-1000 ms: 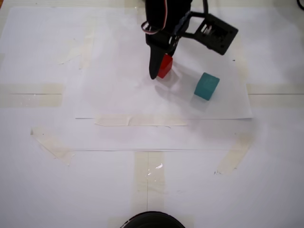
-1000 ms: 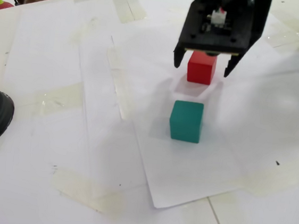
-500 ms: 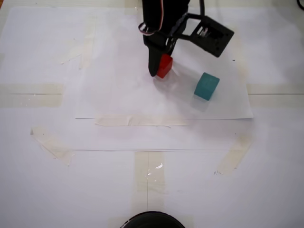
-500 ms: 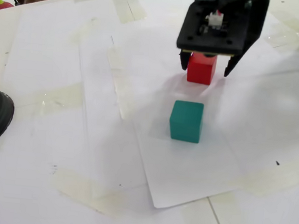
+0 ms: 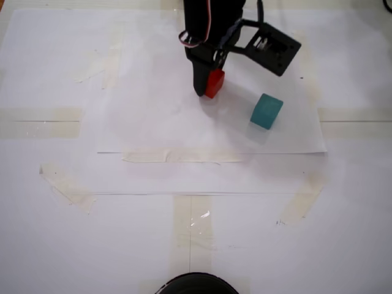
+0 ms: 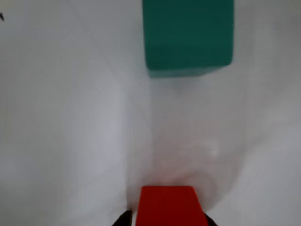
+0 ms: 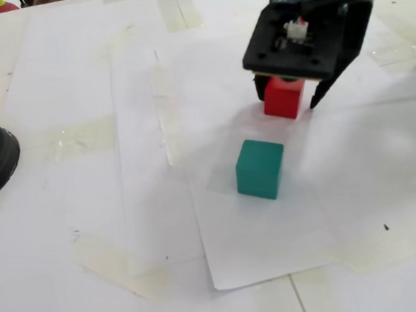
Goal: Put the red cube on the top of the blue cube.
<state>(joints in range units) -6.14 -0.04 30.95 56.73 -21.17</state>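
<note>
The jaws stood on either side of the red cube point(image 7: 283, 98), one dark tip at each lower corner of it in the wrist view, but not yet closed on it; a gap was still left between one jaw and the cube. The gripper point(image 5: 207, 92) hung low over the white paper point(image 5: 153, 122), and the cube was resting on the sheet. So the task looked to be at its first stage: the grasp was still being made, while the lift, the carry and the placing were all left to do.

The red cube point(image 6: 167, 206) was small, matte and plain-faced. The blue cube point(image 7: 258, 168), teal, of like size, sat flat on the paper near the red one but apart from it, its top bare. The tabletop point(image 5: 61, 245) beyond was white, with strips of tape.
</note>
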